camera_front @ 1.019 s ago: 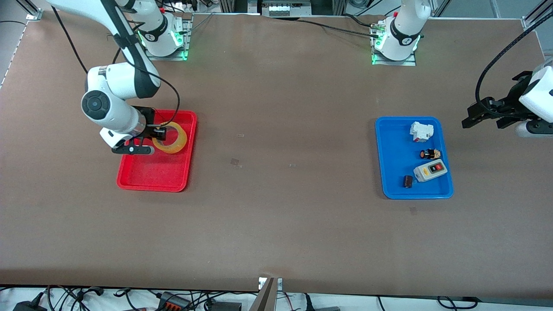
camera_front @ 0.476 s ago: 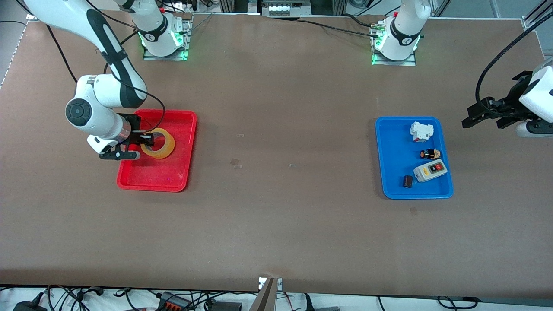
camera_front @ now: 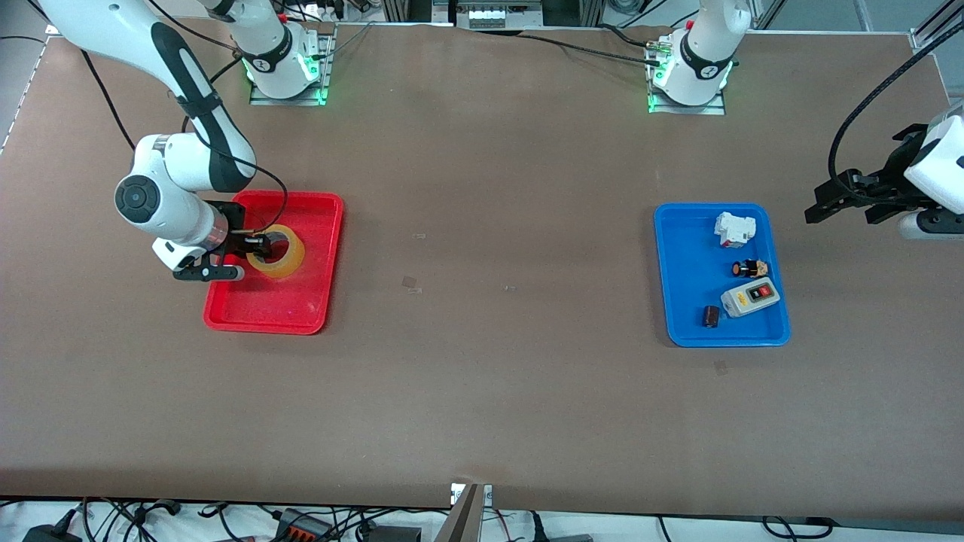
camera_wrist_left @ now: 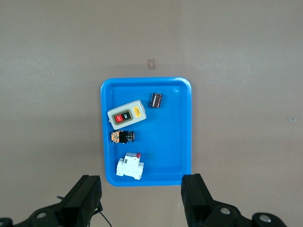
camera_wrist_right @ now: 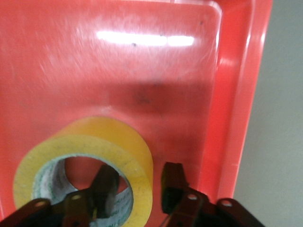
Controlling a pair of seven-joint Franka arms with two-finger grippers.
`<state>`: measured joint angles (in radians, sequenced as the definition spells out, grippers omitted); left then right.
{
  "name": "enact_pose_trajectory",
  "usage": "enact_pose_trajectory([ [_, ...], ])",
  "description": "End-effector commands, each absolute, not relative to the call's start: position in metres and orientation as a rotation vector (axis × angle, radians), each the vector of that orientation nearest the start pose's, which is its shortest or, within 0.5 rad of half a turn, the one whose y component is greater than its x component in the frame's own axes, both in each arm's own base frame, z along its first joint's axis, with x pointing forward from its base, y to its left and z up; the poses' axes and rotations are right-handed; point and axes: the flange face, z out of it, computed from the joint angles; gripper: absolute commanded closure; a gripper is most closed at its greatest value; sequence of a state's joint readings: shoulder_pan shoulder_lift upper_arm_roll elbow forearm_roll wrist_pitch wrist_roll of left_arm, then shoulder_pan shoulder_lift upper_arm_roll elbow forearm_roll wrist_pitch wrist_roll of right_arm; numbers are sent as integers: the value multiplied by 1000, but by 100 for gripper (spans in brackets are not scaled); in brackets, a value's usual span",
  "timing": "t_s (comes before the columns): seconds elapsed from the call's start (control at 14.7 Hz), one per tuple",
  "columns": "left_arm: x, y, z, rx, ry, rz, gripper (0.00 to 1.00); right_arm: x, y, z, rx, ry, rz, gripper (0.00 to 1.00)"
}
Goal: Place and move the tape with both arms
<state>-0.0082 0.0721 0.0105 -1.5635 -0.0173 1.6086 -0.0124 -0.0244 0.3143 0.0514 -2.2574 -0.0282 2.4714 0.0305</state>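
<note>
I see the right gripper (camera_wrist_right: 135, 189) straddling the tape (camera_front: 276, 251) wall in the red tray (camera_front: 301, 312), seemingly loosened; the left gripper (camera_wrist_left: 139, 201) waits, spread wide and empty.

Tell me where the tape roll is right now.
The tape lies flat in the red tray toward the right arm's end of the table, with the right claw straddling its wall, one finger inside the core.

I logged this as a robotics lab. Two arm bases (camera_front: 282, 64) were bolted on metal plates to a wide brown tabletop (camera_front: 482, 376). Aluminium framing (camera_front: 482, 11) ran along one edge, loose cables (camera_front: 226, 519) along the other.
</note>
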Motion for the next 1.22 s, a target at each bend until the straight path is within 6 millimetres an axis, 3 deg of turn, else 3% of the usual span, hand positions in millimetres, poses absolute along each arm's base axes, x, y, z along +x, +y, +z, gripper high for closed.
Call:
enact_pose_trajectory([
  [0.0, 573, 3, 594, -3137, 8, 22, 0, 542, 12, 258, -3146, -44, 76, 2],
  [0.2, 573, 3, 594, -3137, 8, 22, 0, 568, 6, 323, -3151, -19, 40, 2],
  [0.61, 572, 4, 596, -3137, 3, 15, 0, 604, -7, 486, -3156, 60, 50, 2],
  [0.68, 572, 2, 597, -3137, 8, 12, 0, 607, -7, 524, -3158, 56, 43, 1],
  [0.95, 574, 1, 604, -3138, 10, -12, 0, 596, -9, 620, -3156, 68, 31, 1],
  [1.16, 573, 0, 617, -3138, 10, -46, 0, 569, -4, 653, -3157, 75, 72, 1],
])
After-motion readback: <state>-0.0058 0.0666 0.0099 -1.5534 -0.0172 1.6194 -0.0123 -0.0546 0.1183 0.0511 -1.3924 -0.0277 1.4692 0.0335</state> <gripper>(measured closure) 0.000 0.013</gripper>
